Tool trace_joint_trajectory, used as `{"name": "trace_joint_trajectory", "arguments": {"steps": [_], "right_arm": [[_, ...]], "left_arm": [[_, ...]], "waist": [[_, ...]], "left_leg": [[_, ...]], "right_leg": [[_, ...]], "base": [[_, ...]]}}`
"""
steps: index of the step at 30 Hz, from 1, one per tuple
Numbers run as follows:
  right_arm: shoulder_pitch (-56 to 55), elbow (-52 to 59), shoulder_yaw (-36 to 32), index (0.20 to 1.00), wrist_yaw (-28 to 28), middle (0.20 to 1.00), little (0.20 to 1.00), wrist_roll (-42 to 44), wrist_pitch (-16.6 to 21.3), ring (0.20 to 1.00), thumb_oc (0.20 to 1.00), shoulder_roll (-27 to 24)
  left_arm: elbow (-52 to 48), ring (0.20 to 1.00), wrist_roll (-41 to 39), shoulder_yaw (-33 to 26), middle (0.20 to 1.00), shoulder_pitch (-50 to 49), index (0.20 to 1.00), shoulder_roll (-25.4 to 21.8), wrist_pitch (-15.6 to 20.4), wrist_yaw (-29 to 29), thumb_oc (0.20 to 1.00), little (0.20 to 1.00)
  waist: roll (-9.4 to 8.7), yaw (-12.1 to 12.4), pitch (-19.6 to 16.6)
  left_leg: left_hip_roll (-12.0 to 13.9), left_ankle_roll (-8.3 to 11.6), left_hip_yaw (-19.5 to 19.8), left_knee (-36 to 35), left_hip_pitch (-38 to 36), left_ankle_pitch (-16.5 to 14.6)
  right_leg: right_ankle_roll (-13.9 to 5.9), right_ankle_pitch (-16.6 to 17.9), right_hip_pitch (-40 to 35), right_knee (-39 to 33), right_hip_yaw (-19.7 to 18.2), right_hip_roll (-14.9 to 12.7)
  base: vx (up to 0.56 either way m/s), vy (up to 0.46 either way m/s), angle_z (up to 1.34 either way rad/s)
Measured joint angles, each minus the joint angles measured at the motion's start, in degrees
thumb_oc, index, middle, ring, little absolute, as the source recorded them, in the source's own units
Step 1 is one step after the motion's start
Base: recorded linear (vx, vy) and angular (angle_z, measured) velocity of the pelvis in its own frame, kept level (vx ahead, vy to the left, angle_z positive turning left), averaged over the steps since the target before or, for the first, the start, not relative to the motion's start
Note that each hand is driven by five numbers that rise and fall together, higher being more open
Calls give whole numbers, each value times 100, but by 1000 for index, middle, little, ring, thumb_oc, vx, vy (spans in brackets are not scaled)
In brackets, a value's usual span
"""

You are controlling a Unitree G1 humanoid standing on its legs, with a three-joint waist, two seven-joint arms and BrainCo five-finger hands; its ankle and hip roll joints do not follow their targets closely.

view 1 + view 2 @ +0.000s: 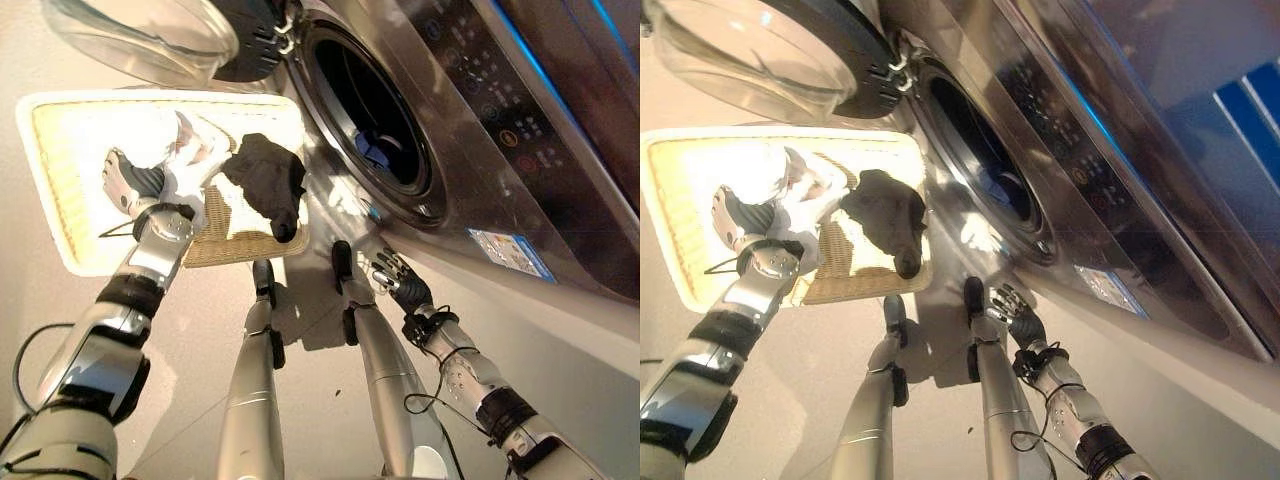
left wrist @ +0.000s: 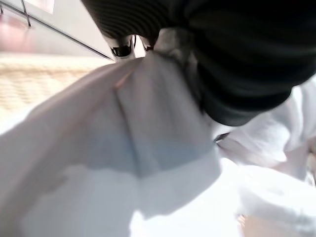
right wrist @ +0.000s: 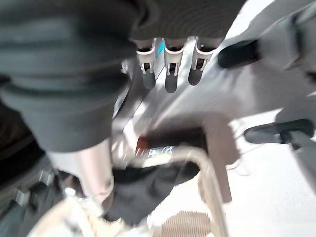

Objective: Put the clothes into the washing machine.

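Your left hand (image 1: 128,183) is clenched on the white garment (image 1: 195,150) in the wicker basket (image 1: 50,200), the black garment (image 1: 268,180) beside it; your right hand (image 1: 398,280) hangs relaxed below the washer drum (image 1: 375,110)

At the frame's left the left robot hand (image 1: 128,183) grips white clothes (image 1: 190,160) in a wicker basket (image 1: 50,190), a black garment (image 1: 265,180) draped beside, while the washing machine (image 1: 480,130) gapes upper right, right robot hand (image 1: 400,280) hanging relaxed below.
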State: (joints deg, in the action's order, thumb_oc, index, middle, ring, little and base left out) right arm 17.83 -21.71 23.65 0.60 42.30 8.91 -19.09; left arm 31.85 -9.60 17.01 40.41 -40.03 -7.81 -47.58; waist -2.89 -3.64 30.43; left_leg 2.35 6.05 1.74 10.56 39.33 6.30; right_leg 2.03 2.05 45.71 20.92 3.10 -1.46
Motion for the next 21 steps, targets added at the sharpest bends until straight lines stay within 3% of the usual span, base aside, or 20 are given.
{"name": "trace_joint_trajectory", "arguments": {"steps": [3,7,10,16,21], "right_arm": [[88,230,-64,1000,-98,1000,1000,-406,77,1000,1000,14],[440,703,-74,1000,-293,1000,1000,-1169,115,1000,1000,-2],[917,902,-49,1000,-400,1000,1000,-1954,103,1000,1000,-93],[1048,872,186,1000,-403,1000,1000,-2763,-60,1000,1000,-272],[1287,819,536,1000,-355,1000,1000,-3178,-268,1000,1000,-321]], "left_arm": [[-432,200,12,-42,200,-319,200,9,97,361,200,200],[-1394,200,267,49,200,-983,200,36,190,1272,200,200],[-2014,200,211,180,200,-1158,200,-18,253,2264,200,200],[-2759,200,-652,623,200,-984,200,-34,539,4093,200,200],[-2888,200,-1129,832,200,-894,200,7,548,4902,200,200]], "waist": [[60,257,8],[202,477,30],[261,603,44],[401,587,54],[453,605,55]], "left_leg": [[14,67,155,-83,-86,64],[45,141,318,-304,-318,182],[48,102,313,-388,-377,231],[-63,47,306,-403,-514,301],[-64,40,294,-399,-626,293]], "right_leg": [[66,-117,-65,134,151,9],[130,-229,-271,191,382,-43],[129,-271,-323,234,463,-96],[41,-327,-491,239,525,-213],[33,-332,-606,234,530,-239]], "base": [[-5,-105,25],[-29,-42,26],[-3,24,15],[-22,8,10],[0,0,0]]}}
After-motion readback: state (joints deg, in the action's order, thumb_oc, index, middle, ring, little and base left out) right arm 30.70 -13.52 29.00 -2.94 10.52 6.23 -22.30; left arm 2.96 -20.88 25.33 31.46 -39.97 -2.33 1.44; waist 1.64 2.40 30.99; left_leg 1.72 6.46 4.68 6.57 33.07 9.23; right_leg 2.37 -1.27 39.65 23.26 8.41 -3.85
